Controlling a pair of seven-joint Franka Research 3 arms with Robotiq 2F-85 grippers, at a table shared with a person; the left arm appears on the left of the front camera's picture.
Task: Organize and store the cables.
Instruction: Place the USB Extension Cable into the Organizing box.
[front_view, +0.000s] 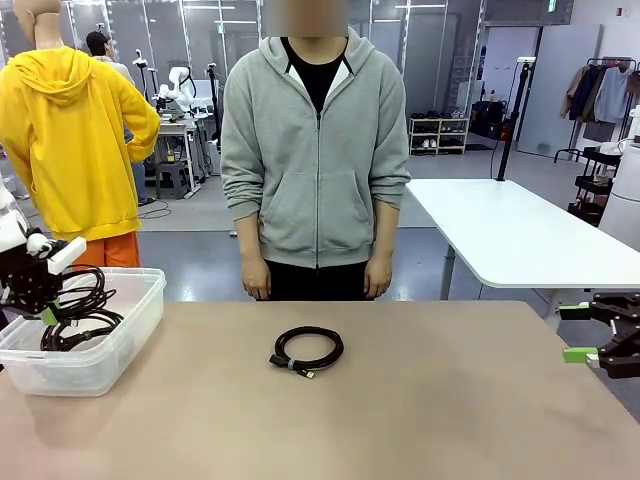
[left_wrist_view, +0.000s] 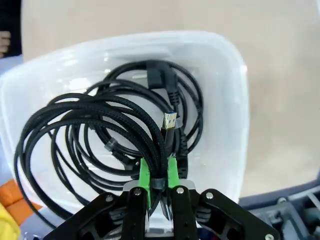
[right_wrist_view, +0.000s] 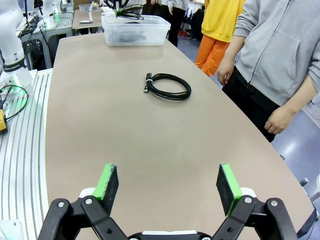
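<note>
Tan table (front_view: 420, 400), left jaws (left_wrist_view: 158, 181) pinching braided cable (left_wrist_view: 75, 125) over bin (front_view: 140, 300)

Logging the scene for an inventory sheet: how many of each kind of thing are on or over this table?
Cable coils: 4 — one on the table, a braided one held by the left pincer over the bin, two smooth ones inside the bin
Clear plastic bins: 1
Pincers: 2, counting the right one
Total: 7

Black cables (front_view: 306, 351) (tan table (front_view: 420, 400))
</note>
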